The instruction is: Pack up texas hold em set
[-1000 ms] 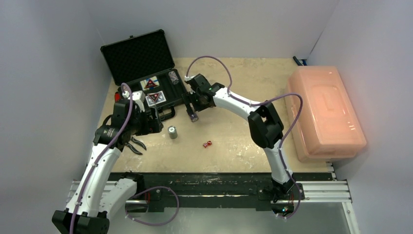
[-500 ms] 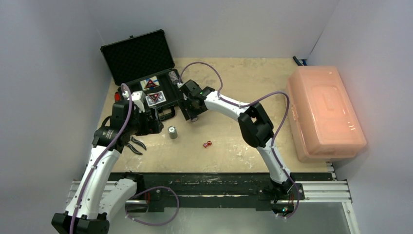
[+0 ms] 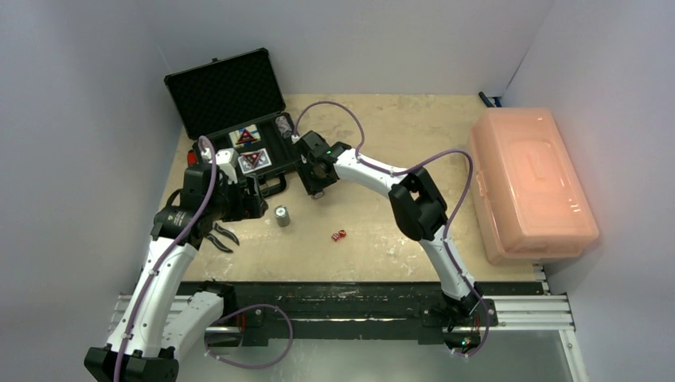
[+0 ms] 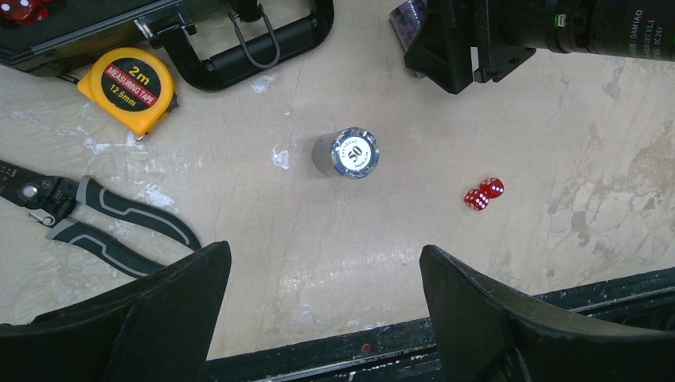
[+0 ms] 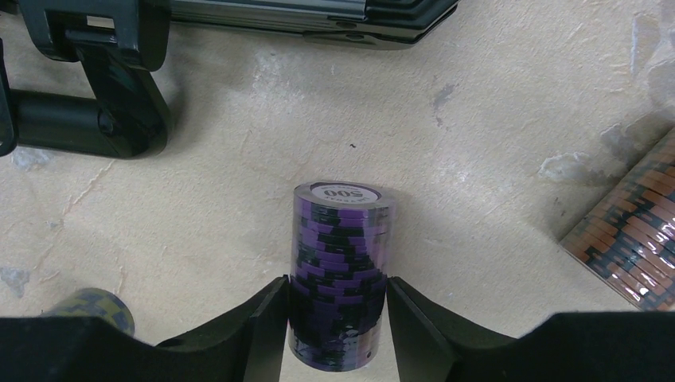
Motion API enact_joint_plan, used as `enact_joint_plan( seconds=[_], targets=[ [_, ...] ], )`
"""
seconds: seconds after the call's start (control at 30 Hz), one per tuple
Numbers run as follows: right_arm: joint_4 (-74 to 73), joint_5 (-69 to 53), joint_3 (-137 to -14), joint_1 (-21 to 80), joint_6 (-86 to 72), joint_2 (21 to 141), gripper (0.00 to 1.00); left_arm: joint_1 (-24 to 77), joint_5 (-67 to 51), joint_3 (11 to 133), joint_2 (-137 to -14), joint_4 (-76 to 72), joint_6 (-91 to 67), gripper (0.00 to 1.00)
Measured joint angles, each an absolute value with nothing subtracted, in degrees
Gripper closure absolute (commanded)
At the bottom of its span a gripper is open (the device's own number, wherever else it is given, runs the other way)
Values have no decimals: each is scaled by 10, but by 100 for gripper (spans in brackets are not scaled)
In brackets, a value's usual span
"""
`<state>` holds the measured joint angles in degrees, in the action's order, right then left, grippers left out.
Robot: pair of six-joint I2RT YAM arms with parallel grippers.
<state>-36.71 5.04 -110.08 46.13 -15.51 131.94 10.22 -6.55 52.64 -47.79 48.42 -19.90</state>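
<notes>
Tabletop [image 5: 199, 199], chip stack [image 5: 338, 270] lengthwise between fingers [image 5: 267, 322]

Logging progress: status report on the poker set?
Right claw shut on purple stack, beside case. Left claw open, empty; 50 stack, dice loose. Case open, nothing in the way.

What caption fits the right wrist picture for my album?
Right gripper squeezes a purple chip stack beside the black case handle.

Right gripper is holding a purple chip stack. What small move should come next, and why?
Probably raise the purple chip stack and bring it to the left gripper to hand it over. The right gripper already clamps the stack just outside the case, beside its handle.
</notes>
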Motion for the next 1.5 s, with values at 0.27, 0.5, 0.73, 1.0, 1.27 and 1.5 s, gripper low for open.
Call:
enact_joint_plan(
  seconds=[0.27, 0.5, 0.73, 1.0, 1.27, 1.5],
  targets=[
    [-370, 51, -1090, 461, -155, 1319, 44, 103, -67, 526, -487, 482, -199, 12],
    [-362, 61, -1072, 461, -150, 1316, 79, 103, -66, 526, -490, 480, -198, 13],
    [-346, 60, -1044, 461, -137, 1299, 99, 103, -66, 526, -495, 476, -191, 13],
    [-345, 34, -977, 461, -130, 1247, 100, 103, -93, 526, -500, 461, -193, 13],
    [-317, -22, -917, 461, -135, 1157, 100, 103, -168, 520, -493, 421, -244, 13],
    [-260, -111, -869, 461, -176, 1071, 100, 103, -242, 488, -482, 338, -325, 14]
  ],
)
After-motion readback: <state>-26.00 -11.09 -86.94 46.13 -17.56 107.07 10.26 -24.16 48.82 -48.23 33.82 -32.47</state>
